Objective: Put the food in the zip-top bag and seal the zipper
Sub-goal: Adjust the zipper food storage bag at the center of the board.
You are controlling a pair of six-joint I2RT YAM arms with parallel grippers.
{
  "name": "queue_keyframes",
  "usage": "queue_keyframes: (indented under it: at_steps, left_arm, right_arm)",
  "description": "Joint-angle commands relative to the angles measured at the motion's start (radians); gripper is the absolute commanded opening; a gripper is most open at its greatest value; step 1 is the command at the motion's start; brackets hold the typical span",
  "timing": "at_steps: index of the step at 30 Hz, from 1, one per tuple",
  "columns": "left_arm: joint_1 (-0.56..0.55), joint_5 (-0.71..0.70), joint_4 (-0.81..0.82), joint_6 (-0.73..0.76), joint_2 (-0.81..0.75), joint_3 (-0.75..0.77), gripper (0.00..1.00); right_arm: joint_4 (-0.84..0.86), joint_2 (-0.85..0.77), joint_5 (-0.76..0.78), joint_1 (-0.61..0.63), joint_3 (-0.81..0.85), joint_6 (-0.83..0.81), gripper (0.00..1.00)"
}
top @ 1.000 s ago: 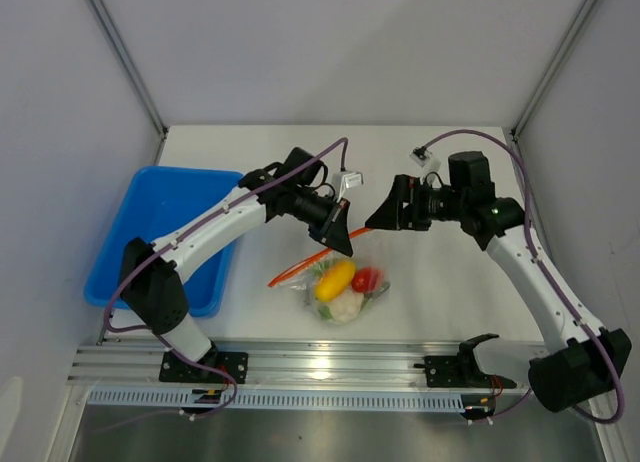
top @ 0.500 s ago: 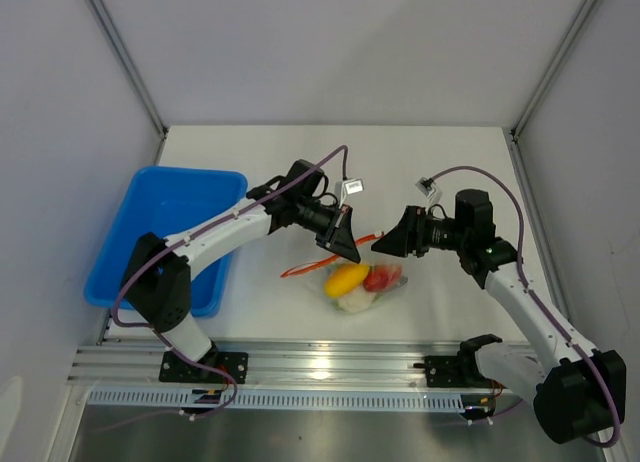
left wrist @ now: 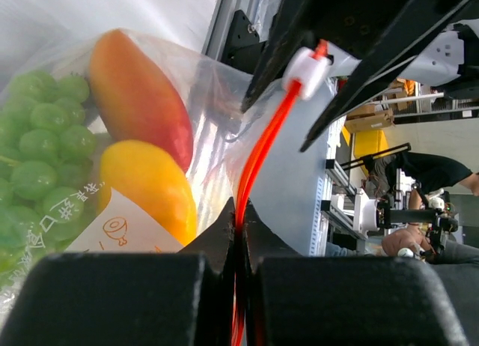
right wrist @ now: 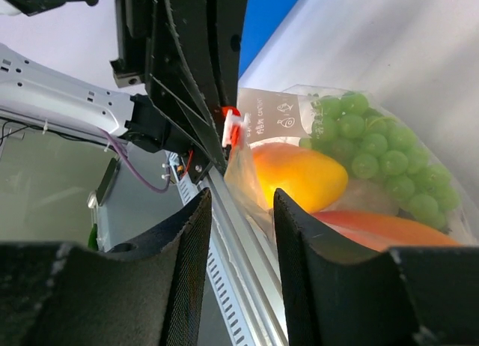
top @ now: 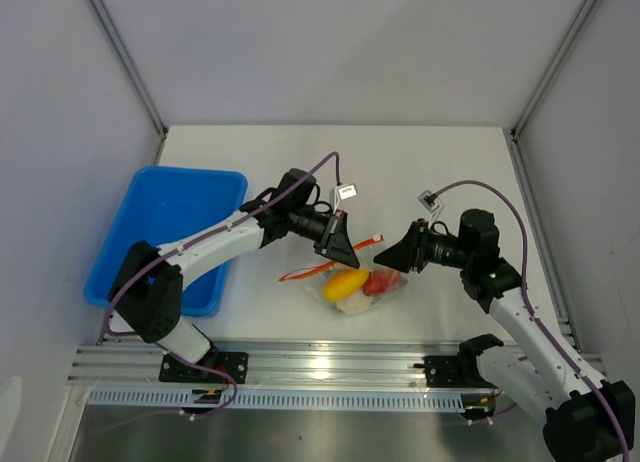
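Left arm is extended from the near left to the middle of the table point(top: 300, 162), with the left end effector point(top: 343, 250) clamped shut on the orange zipper point(left wrist: 258, 147). Right arm is held low, coming in from the right. The right end effector point(top: 386, 263) has its fingers apart, and the white slider point(right wrist: 233, 126) is seen just beyond them. Clear bag point(top: 392, 290) outline is hard to trace. It is laid just near of both end effectors, with the yellow fruit point(top: 343, 282), red piece point(top: 378, 280) and green grapes point(left wrist: 37, 144) inside.

Between the jaws of the right gripper point(right wrist: 241, 211) a narrow gap is seen free — just ahead, the way is barred by the zip-top bag point(right wrist: 243, 170), and beyond it by the left gripper point(top: 346, 254), clamped on the zipper point(left wrist: 262, 144).
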Motion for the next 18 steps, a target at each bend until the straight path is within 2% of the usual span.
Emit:
queue_keyframes:
  at_steps: [1,12,18]
  left_arm:
    - [0.000,0.035,0.048,-0.014,-0.060,0.000,0.01]
    - [-0.008,0.044,0.053,-0.021,-0.055,0.005,0.01]
    - [-0.019,0.046,0.062,-0.029,-0.046,0.006,0.01]
  right_arm:
    - [0.057,-0.020,0.030,0.021,-0.015,0.008,0.41]
    - [0.083,0.020,0.063,0.041,0.021,-0.037,0.42]
    - [0.078,0.029,0.072,0.041,0.018,-0.061,0.37]
